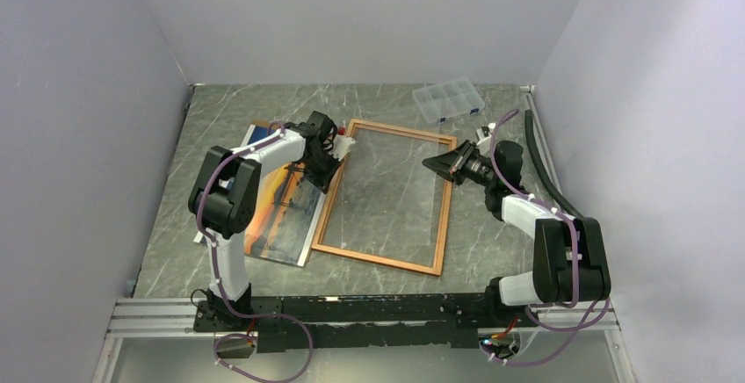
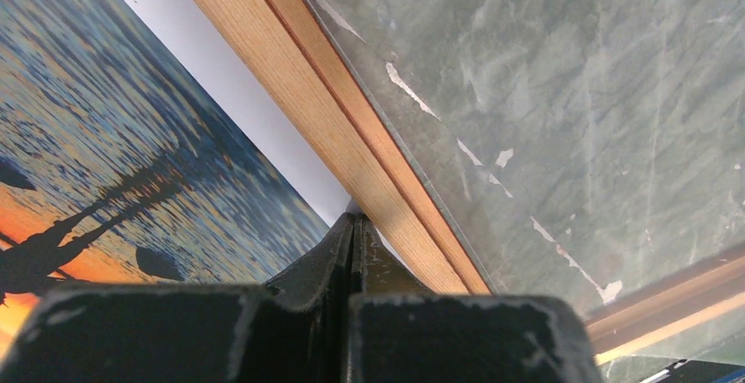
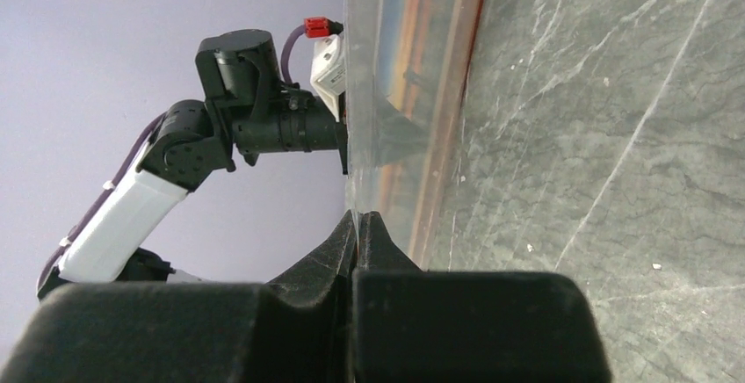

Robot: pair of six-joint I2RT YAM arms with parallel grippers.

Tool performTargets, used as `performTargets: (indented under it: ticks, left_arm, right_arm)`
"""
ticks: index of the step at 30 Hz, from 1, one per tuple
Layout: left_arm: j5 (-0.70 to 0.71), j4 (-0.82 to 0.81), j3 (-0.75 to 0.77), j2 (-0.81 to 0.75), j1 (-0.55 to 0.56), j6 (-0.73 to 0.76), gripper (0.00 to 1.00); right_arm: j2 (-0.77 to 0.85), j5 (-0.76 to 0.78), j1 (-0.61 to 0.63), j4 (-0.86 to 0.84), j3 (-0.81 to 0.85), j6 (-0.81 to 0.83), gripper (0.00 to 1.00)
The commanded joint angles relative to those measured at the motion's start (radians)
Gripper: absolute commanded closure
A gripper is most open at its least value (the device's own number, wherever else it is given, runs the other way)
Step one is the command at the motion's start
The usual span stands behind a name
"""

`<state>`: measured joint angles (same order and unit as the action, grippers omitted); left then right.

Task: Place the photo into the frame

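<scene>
Left hand [image 2: 354,225], fingers pressed together, has its tips at the left rail of the frame [image 1: 376,259], beside the photo [image 1: 274,216] lying face-up on the desk [image 1: 501,234]. Right hand [image 3: 358,221] is clenched on the frame's pane edge.

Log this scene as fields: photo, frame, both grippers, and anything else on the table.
photo: glossy rectangular sunset print, face up, beside frame's left edge, not in it
frame: reddish-brown wooden rectangle, clear pane, nothing inside
left gripper: shut, tip at frame's left edge
right gripper: shut, tip at frame's right edge
other: clear plastic compartment box, far side
</scene>
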<state>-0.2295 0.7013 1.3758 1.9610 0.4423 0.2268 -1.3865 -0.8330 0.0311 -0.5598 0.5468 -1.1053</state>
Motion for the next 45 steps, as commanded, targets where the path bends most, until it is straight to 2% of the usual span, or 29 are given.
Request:
performTargets:
  ticks: [1, 8, 14, 18, 32, 45]
  left_arm:
    - [-0.042, -0.016, 0.011, 0.018, 0.016, 0.008, 0.95]
    - [-0.043, -0.018, 0.011, 0.021, 0.018, 0.006, 0.97]
    - [-0.042, -0.02, 0.009, 0.017, 0.019, 0.006, 0.97]
    - [-0.042, -0.019, 0.009, 0.015, 0.019, 0.006, 0.97]
    - [-0.041, -0.015, 0.013, 0.01, 0.019, 0.01, 0.97]
    - [-0.05, -0.012, 0.02, 0.016, 0.019, 0.006, 0.97]
  right_arm:
    - [0.001, 0.005, 0.026, -0.082, -0.002, -0.035, 1.0]
    - [0.009, 0.026, 0.043, -0.152, 0.003, -0.133, 1.0]
    - [0.033, 0.058, 0.077, -0.06, 0.032, -0.076, 1.0]
    - [0.028, 0.055, 0.083, -0.109, 0.006, -0.108, 1.0]
    - [0.025, 0.072, 0.048, 0.143, 0.038, 0.106, 1.0]
    - [0.005, 0.072, 0.027, 0.115, -0.011, 0.104, 1.0]
